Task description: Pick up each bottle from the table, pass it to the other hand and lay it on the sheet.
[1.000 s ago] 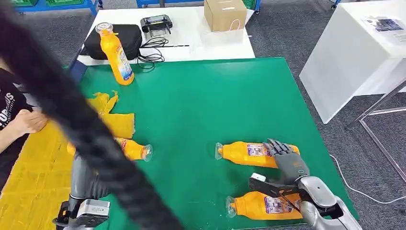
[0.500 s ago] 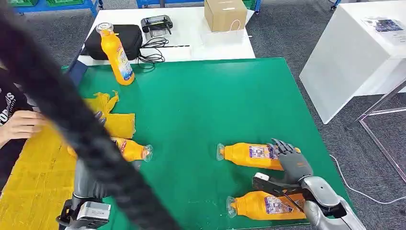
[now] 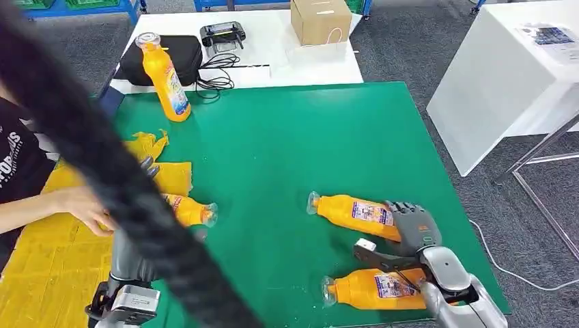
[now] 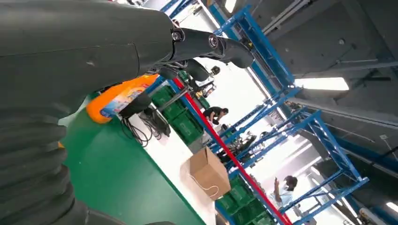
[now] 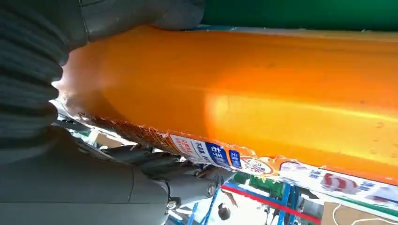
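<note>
My right hand (image 3: 413,229) fingers wrapped round lying orange plastic bottle (image 3: 358,214), lifting for handover; left hand (image 3: 147,171) fingers' state: cannot tell.

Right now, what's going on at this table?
The right robot hand is closed around one orange bottle lying on the green table; a second bottle lies nearer the robot. The left robot hand is by a third bottle at the yellow sheet, where a person's hand reaches in. A fourth bottle stands upright.
</note>
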`<state>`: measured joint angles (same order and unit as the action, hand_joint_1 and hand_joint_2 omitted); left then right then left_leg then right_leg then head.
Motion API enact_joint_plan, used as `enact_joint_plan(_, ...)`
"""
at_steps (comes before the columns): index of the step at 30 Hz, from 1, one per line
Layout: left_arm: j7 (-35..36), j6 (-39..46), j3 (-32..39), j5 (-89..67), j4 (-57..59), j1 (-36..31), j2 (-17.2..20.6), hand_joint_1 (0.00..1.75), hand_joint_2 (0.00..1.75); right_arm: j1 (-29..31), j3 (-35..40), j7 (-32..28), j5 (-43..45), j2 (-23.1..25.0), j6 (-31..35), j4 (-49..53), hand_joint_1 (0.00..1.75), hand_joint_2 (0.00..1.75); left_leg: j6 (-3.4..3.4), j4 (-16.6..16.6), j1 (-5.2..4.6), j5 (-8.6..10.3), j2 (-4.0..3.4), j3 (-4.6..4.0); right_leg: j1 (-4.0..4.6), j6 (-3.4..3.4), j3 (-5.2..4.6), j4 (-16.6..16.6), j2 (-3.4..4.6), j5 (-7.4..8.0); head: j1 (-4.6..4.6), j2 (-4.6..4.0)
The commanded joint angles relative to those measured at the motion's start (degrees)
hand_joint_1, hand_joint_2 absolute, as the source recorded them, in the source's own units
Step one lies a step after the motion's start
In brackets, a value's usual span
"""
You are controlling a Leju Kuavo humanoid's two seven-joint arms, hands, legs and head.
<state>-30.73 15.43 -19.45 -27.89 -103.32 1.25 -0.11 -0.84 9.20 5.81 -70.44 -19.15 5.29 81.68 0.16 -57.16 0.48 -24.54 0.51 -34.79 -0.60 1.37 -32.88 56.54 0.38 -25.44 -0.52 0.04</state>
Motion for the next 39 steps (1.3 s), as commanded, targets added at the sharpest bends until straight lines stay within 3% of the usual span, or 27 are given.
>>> enact_joint_plan(1,0.1,-0.3,-0.6,0.2,1.8,-1.5,-0.5,0.00,1.75,1.8,-0.8,-0.1,0.0,2.8,0.0,-4.8,1.75,1.75,0.02,0.0,0.07,-0.07,-0.04,0.27,0.09,-0.03,0.34,-0.1,-0.05,-0.02,0.00,0.00)
enact_joint_plan(9,-0.2,-1.5,-0.9,1.4,2.1,-2.0,-0.7,0.00,1.75,3.5,-0.3,-0.6,-1.6,4.0,1.6,-7.3,1.75,1.75,0.01,0.0,0.05,-0.02,-0.04,0.16,0.06,-0.03,0.20,-0.1,-0.01,0.02,0.00,0.00)
enact_joint_plan(14,0.8,-7.0,-1.6,5.2,1.5,-1.4,-0.3,0.00,1.75,2.8,-3.9,-4.9,3.9,11.6,14.4,0.1,1.75,1.75,-0.02,0.0,0.05,-0.04,-0.13,0.13,0.06,-0.05,0.12,-0.1,0.08,0.01,-0.02,0.00)
enact_joint_plan(17,3.5,-16.4,-1.9,14.7,4.7,-2.5,-0.1,0.00,1.75,1.3,-4.1,-10.4,11.2,16.0,22.4,5.6,1.75,1.75,-0.04,0.0,0.05,-0.11,-0.19,0.22,0.07,-0.09,0.19,0.0,0.12,-0.06,-0.02,0.00)
enact_joint_plan(21,4.1,-18.8,-2.4,16.9,7.8,-3.9,-0.2,0.00,1.75,0.1,-2.6,-14.9,17.5,18.2,25.6,8.5,1.75,1.75,-0.02,0.0,0.08,-0.05,0.02,0.21,0.09,-0.06,0.22,-0.1,-0.10,-0.06,0.00,0.00)
enact_joint_plan(26,5.8,-20.2,-3.4,19.0,10.4,-5.2,-0.2,0.00,1.75,-0.3,0.6,-19.7,26.2,19.7,24.9,10.1,1.75,1.75,0.00,0.0,0.06,-0.01,-0.02,0.10,0.06,-0.03,0.12,0.0,-0.05,-0.03,0.00,0.00)
enact_joint_plan(27,6.1,-20.4,-3.7,19.4,11.0,-5.6,-0.1,0.00,1.75,-0.2,1.4,-20.3,27.5,19.8,24.2,10.1,1.75,1.75,0.02,0.0,0.13,-0.13,-0.07,0.36,0.16,-0.05,0.44,-0.1,-0.06,-0.09,0.00,0.00)
enact_joint_plan(30,7.3,-22.1,-4.1,22.1,13.2,-6.6,-0.2,0.00,1.75,0.2,4.7,-23.3,35.1,20.1,19.2,10.4,1.75,1.75,0.00,0.1,0.03,-0.01,-0.03,0.08,0.05,-0.04,0.12,0.0,-0.04,-0.02,-0.02,0.00)
enact_joint_plan(35,8.2,-23.8,-4.2,25.4,15.8,-8.3,-0.4,0.00,1.75,1.5,10.3,-26.4,41.1,20.8,12.2,8.7,1.75,1.75,-0.01,0.1,0.01,0.00,-0.07,0.08,0.05,-0.04,0.10,0.0,0.00,-0.01,-0.02,0.00)
enact_joint_plan(39,8.7,-24.2,-4.3,26.4,17.5,-9.8,-0.9,0.00,1.75,2.9,15.4,-27.2,41.5,22.4,10.2,5.6,1.75,1.75,-0.02,0.1,0.03,-0.01,-0.09,0.10,0.05,-0.06,0.11,0.0,0.02,-0.01,0.00,0.00)
